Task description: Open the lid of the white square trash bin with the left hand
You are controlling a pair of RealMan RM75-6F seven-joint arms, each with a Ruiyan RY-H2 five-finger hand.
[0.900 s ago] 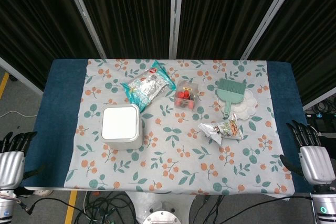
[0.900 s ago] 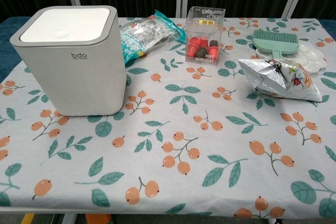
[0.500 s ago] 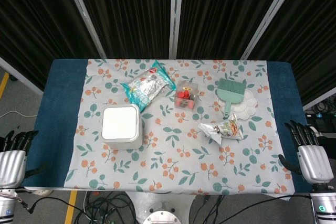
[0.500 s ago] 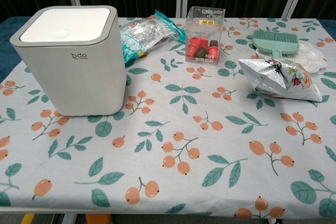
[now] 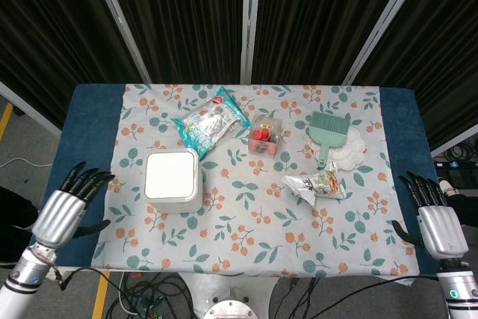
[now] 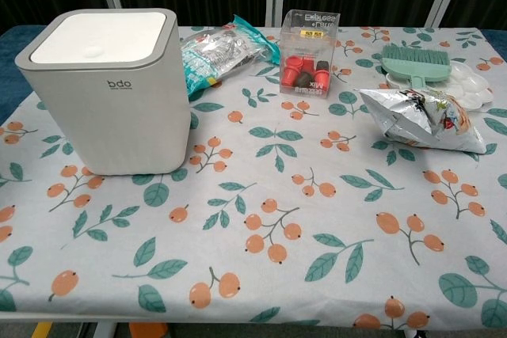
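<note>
At upper centre we see a snack bag [image 5: 212, 126], a clear box [image 5: 264, 134] beside it, a green brush [image 5: 326, 131] on a white dish [image 5: 351, 147] at right, and a crumpled packet [image 5: 317, 185] below.

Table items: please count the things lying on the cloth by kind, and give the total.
Trash bin: 1
Snack bags: 2, a teal one and a silver one
Clear box with red pieces: 1
Green brush: 1
White flower-shaped dish under the brush: 1
Total: 6
</note>
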